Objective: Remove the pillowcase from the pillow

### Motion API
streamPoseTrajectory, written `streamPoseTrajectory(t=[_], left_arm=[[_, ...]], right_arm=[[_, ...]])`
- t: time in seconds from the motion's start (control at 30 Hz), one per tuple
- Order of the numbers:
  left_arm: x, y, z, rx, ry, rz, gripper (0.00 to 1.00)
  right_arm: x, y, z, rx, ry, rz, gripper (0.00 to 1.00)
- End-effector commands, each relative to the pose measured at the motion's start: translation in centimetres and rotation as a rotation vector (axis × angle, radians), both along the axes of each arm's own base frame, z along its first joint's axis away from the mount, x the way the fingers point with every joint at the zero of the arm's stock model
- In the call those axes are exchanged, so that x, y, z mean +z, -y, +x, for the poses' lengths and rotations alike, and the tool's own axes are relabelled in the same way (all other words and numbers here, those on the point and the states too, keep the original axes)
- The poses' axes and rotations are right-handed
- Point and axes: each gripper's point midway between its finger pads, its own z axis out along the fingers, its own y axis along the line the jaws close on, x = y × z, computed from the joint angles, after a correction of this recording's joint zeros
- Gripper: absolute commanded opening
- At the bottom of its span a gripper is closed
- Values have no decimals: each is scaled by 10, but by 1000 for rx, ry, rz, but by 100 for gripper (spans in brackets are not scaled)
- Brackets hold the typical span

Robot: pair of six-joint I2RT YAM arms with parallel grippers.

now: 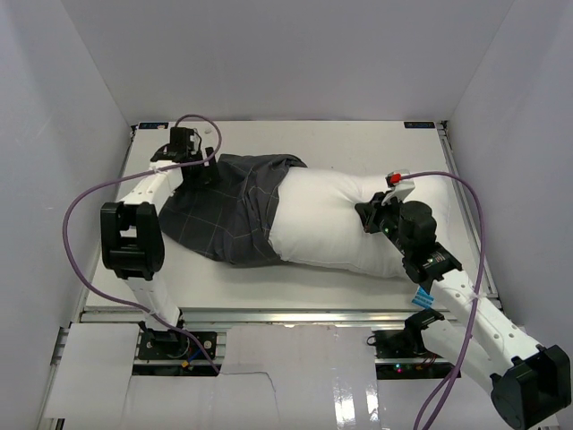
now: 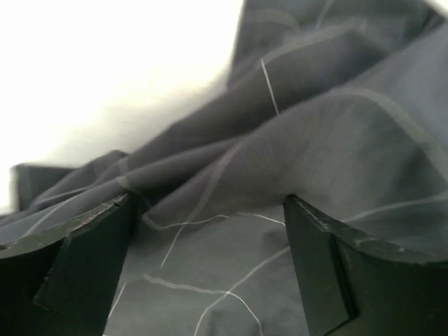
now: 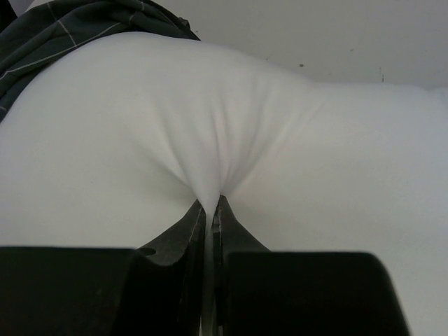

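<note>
Now | right hand (image 3: 210, 206) pinches pillow (image 3: 140, 126) | left hand (image 2: 210, 203) spread over pillowcase (image 2: 336, 126)

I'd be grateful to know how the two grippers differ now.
The left gripper is open over the dark pillowcase; the right gripper is shut, pinching the white pillow. The left sits far left on the table, the right centre-right. Both are down at cloth.

A white surface (image 1: 331, 285) is lying beneath the left end effector (image 1: 200, 172) and the right end effector (image 1: 367, 215), reaching well past each. Pale grey walls (image 1: 54, 134) are closing it in (left, back and right). Nearer than both end effectors, a metal rail (image 1: 295, 315) is running along the surface's edge, with white sheets (image 1: 295, 376) lying just in front of it. A small blue mark (image 1: 152, 124) is sitting at the far corner behind the left end effector.
</note>
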Motion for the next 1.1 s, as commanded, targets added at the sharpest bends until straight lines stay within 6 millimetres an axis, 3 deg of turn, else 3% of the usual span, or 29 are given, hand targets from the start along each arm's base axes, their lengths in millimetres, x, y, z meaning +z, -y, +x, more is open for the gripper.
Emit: streamPoseTrajectory(t=[0.0, 0.03, 0.07, 0.13, 0.17, 0.23, 0.27, 0.33, 0.37, 0.4, 0.43, 0.47, 0.5, 0.63, 0.77, 0.87, 0.9, 1.0, 1.07], left_arm=[[-17, 20, -7, -148, -37, -48, 95], [-22, 21, -9, -152, -46, -56, 90], [-24, 21, -8, -146, -48, -61, 60], [-23, 8, -6, -79, -50, -11, 25], [-22, -5, -4, -19, -56, 37, 0], [-10, -30, -4, 116, -78, 104, 0], [1, -43, -5, 224, -64, 124, 0], [26, -77, -13, 367, -34, 217, 0], [52, -85, -15, 413, 26, 209, 0], [65, -93, -18, 445, 56, 207, 0], [75, -122, -27, 531, 77, 199, 0], [84, -133, -30, 569, 103, 175, 0], [99, -158, -41, 650, 141, 147, 0], [118, -204, -65, 803, 188, 115, 0], [150, -209, -68, 862, 265, 86, 0], [192, -221, -79, 945, 363, 83, 0], [220, -226, -79, 966, 423, 88, 0], [212, -229, -80, 973, 411, 44, 0], [218, -229, -79, 974, 429, -16, 0]], right_arm=[[15, 0, 4, -7, 59, 33, 8], [16, -1, 5, -8, 61, 36, 8], [17, -1, 5, -5, 62, 37, 8], [16, -3, 7, -5, 52, 37, 8], [16, 1, 10, -35, 49, 36, 8], [15, 10, 16, -85, 54, 9, 8], [20, 25, 24, -160, 66, -13, 8], [23, 40, 32, -212, 64, -31, 8], [29, 52, 38, -236, 60, -8, 8], [29, 57, 41, -239, 52, 9, 8], [31, 67, 46, -256, 44, 35, 8], [31, 73, 48, -269, 41, 37, 8], [28, 78, 51, -284, 31, 35, 8], [31, 107, 61, -362, 26, 50, 8], [45, 133, 63, -449, 58, 54, 8], [55, 146, 67, -487, 72, 41, 8], [56, 154, 68, -508, 71, 41, 8], [62, 168, 67, -549, 87, 43, 8], [61, 181, 67, -582, 86, 44, 8]])
